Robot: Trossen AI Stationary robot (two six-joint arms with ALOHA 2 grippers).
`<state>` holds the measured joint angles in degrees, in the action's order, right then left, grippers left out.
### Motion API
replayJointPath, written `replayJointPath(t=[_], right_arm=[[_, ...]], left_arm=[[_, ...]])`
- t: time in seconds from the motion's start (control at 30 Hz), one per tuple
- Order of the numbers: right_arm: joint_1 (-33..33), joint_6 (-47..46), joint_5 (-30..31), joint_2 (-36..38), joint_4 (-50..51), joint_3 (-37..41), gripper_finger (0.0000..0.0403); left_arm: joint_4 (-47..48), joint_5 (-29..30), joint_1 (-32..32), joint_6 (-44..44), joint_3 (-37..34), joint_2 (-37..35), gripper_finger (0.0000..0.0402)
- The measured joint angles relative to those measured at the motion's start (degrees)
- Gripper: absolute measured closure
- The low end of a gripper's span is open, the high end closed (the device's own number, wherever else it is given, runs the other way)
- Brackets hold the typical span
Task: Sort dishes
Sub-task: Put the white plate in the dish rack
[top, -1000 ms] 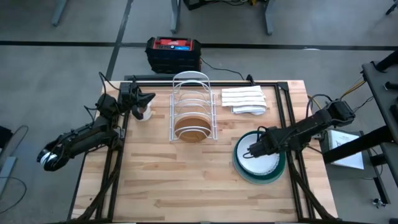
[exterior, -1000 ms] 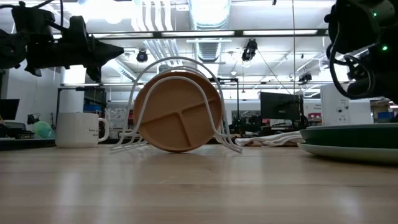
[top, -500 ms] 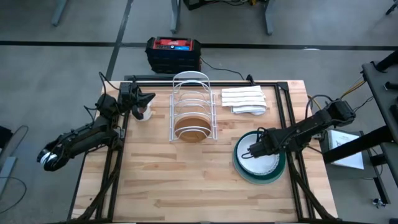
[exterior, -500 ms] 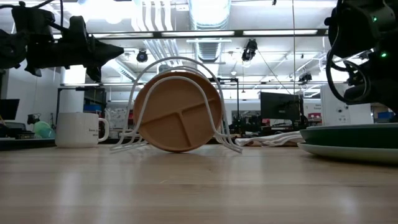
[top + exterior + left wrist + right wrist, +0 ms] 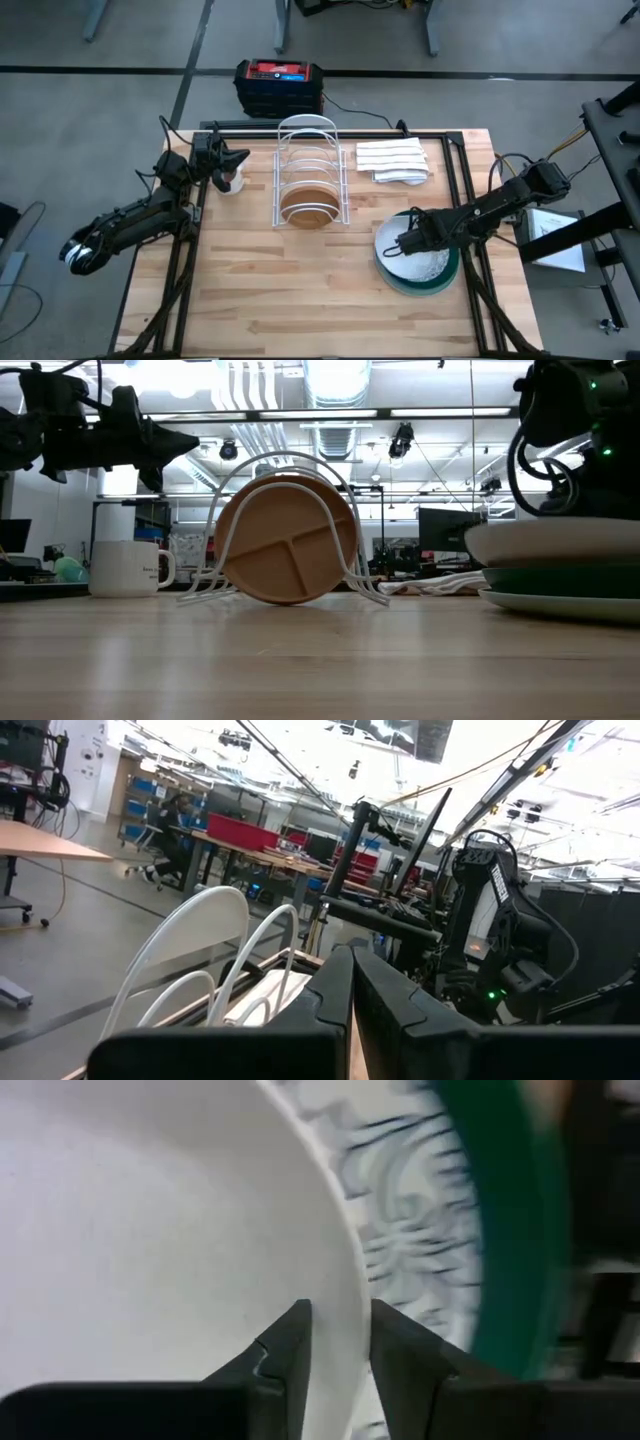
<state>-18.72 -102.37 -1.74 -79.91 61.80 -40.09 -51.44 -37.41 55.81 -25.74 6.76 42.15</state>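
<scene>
The plain white plate has its rim between the closing fingers of the right gripper; it should be lifted level, clear of the grey-speckled plate beneath

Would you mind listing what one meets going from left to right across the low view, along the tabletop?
White mug → wire dish rack holding the tan-brown plate → folded white cloths → stacked plates at the right edge, with the white plate above the dark green plate.
</scene>
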Motion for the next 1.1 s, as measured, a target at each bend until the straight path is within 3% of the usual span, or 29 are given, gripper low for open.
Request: replayJointPath(t=[0.73,1.1], right_arm=[[0.0,4.9,3.4,1.5,0.9,-1.7,0.0398],[-0.1,4.8,3.3,3.7,5.1,-5.2,0.0403]], left_arm=[[-0.1,0.0,0.0,0.0,0.0,0.1,0.0401],[-0.5,0.0,0.0,0.0,0.0,0.1,0.0401]])
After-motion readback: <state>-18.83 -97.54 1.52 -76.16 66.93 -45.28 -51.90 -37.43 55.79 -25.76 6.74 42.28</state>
